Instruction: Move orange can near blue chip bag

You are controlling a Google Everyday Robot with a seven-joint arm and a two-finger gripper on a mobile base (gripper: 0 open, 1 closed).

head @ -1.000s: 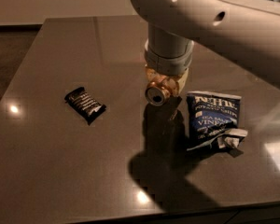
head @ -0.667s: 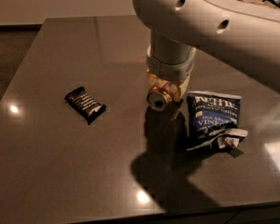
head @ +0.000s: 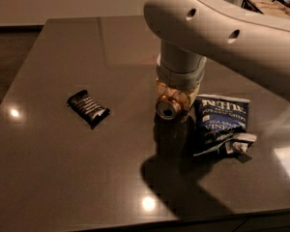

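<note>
The big white arm (head: 222, 30) sweeps in from the far right, and its wrist points down at a slight tilt over the middle of the dark table (head: 58, 178). Right under that wrist is the gripper (head: 174, 103), opening around the orange can (head: 167, 108). The can is tipped on its side, its round silver top facing the near edge and its golden body tucked up against the wrist. The wrist covers most of the gripper, so only the can's end and a bit of its side show.

Just to the right lies the blue chip bag (head: 220, 124), flat on the table, white lettering up, with a torn silvery corner at its near right. The can is just beside the bag's left edge, very close. Whether the two touch, I can't say.

A dark shadow spreads on the table below the can and toward the near edge, so the can looks raised off the surface.

Well off to the left, a small black snack packet (head: 88, 108) lies at a slant, far apart from the can and the bag.

Bright light spots glint on the table's near side and left side.
</note>
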